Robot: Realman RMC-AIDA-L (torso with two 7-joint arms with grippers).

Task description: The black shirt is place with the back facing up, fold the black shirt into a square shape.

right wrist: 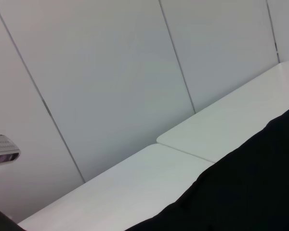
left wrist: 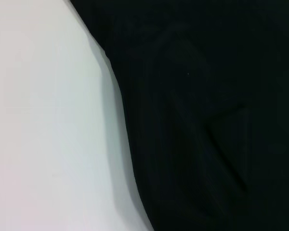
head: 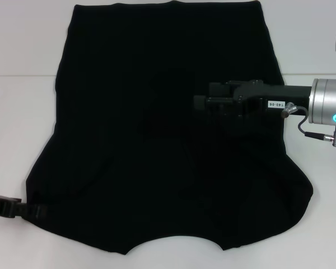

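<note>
Plain white table (head: 11,112) in front of a pale panelled wall (right wrist: 111,72), and honestly not much else going on besides one big dark garment.

Nearest the robot is the black shirt (head: 129,168), spread flat and covering most of the table. The curved neckline cut-out sits at the near edge, so the shirt's long axis runs straight away from the robot with the hem at the far end. The sleeves look already tucked in or bunched near the near corners, giving it that flared shape. No lettering shows.

The left gripper (head: 31,212) is low at the near-left corner, right at the shirt's edge by the sleeve. Only its dark tip pokes into the head view, so I can't tell if it's spread or pinching cloth. Its wrist view just shows the shirt's side edge against the bare table.

Further back, the right gripper (head: 204,105) reaches in from the right, hovering over the middle of the shirt. It's black on black, but its fingers stand open. Its wrist camera looks out across the far table and wall, with only a slice of cloth.

My guess: the next fold turns on the near-left corner, and the left arm is clearly nearer that. The cloth would travel toward the centre, where the right gripper sits.
</note>
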